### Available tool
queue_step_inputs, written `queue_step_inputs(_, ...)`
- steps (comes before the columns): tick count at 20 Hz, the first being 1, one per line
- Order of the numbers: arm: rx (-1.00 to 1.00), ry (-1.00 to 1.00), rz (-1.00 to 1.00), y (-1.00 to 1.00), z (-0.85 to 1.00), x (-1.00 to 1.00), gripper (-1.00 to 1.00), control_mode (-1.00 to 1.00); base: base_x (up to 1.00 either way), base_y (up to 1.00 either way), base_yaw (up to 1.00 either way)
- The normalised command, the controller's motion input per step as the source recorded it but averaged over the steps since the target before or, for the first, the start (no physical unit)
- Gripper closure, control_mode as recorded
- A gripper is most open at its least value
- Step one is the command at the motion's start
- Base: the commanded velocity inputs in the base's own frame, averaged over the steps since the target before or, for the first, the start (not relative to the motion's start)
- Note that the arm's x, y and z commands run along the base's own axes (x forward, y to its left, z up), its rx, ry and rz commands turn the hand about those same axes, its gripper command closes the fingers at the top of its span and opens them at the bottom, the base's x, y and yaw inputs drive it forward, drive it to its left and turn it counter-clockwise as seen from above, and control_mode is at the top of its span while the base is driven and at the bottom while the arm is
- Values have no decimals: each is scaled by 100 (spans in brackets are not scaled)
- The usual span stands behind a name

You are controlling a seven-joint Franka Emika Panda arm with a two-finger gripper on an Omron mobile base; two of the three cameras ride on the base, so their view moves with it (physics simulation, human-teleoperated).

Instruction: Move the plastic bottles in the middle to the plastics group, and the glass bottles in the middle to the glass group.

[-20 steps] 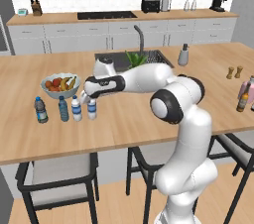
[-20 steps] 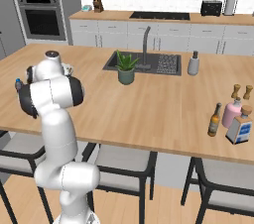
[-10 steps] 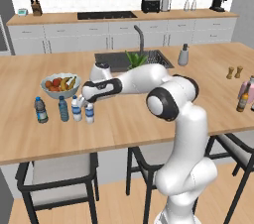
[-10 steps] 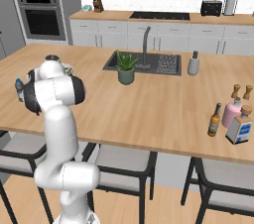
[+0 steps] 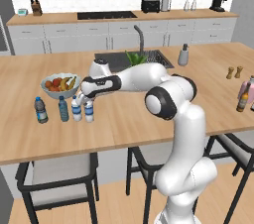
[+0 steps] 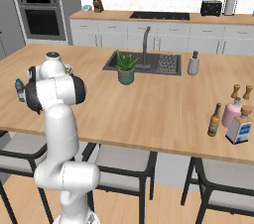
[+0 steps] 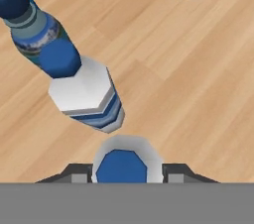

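Kitchen island desk [image 5: 149, 119]: claw [image 7: 122, 172] has risen slightly since half a second ago over the second plastic bottle [image 5: 89, 111], jaws apart either side of it, just beside the first plastic bottle [image 5: 76, 108] near the fruit bowl [image 5: 59, 85], so release looks due; beer bottle [image 6: 214, 120] already sits by the pink vessel [image 6: 231, 113].

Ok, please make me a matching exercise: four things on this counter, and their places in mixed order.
Things:
1 fruit bowl
2 beer bottle
3 potted plant
4 soap dispenser

Places:
A right of the sink
B behind the row of water bottles
C beside the pink vessel
D at the sink's left end

Pairs: 1-B; 2-C; 3-D; 4-A
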Motion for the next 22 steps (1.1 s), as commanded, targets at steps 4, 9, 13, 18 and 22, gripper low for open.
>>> queue_step_inputs(4, 0, 0, 0, 0, 0, 0, -100, -100, 0, 0, 0)
queue_step_inputs(9, 0, -1, 0, 0, 0, 0, -100, -100, 0, 0, 0)
queue_step_inputs(13, 0, 0, 0, 0, 0, 0, -100, -100, 0, 0, 0)
queue_step_inputs(18, 0, -8, 0, 0, 24, -23, -100, -100, 0, 0, 0)
queue_step_inputs(22, 0, -18, -1, -16, 63, -92, -100, -100, 0, 0, 0)
